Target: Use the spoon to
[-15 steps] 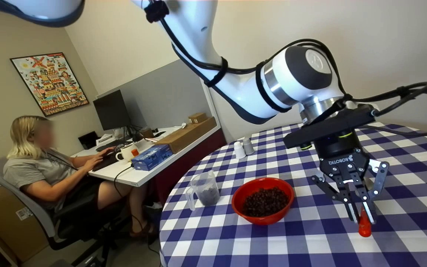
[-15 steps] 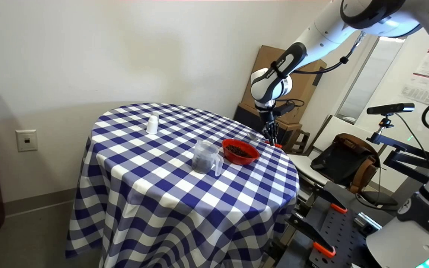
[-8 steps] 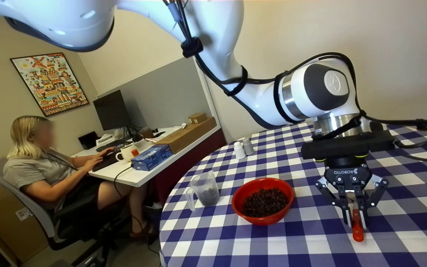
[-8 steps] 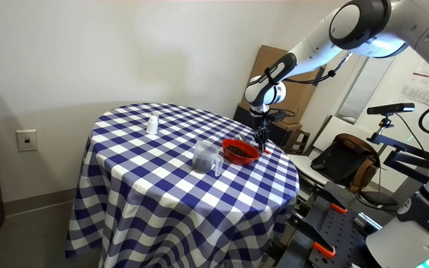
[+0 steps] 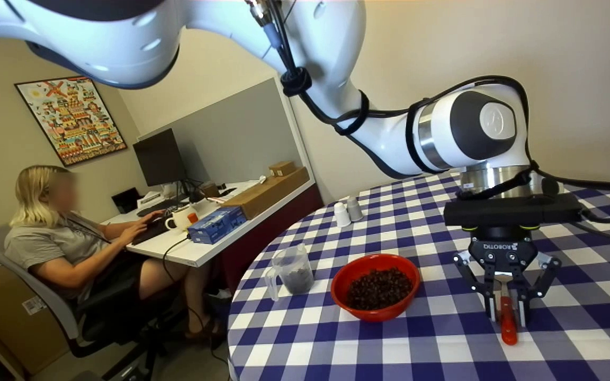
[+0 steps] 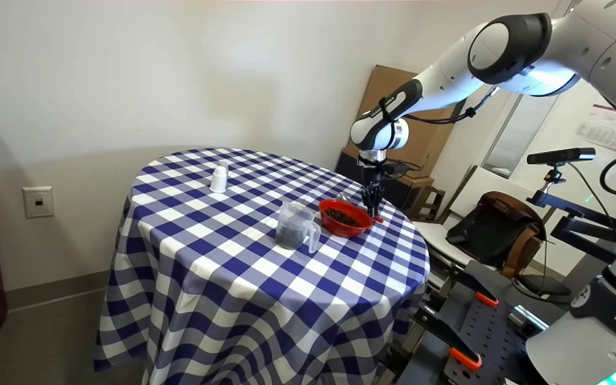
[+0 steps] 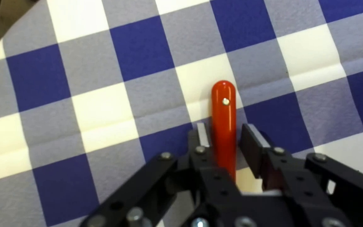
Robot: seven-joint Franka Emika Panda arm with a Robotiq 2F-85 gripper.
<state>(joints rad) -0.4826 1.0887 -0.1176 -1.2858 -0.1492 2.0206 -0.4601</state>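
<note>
- The tool (image 7: 227,134) stood slightly spread astride the red-handled spoon (image 7: 224,121), gripping nothing.
- Handle end (image 7: 223,90) pointed to twelve o'clock, wrist view.
- Probably light, stiff, slick: mid-handle seemed best.

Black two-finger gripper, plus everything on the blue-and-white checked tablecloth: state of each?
Red-handled silver metal spoon: lying on the tablecloth, not clamped.
Black two-finger gripper: open, astride the spoon's handle.
Round red bowl: upright, holding small dark bean-like pieces.
Clear plastic measuring jug: upright; holding something dark, can't tell what.
Small white shaker: upright.
Small grey shaker: upright.
</note>
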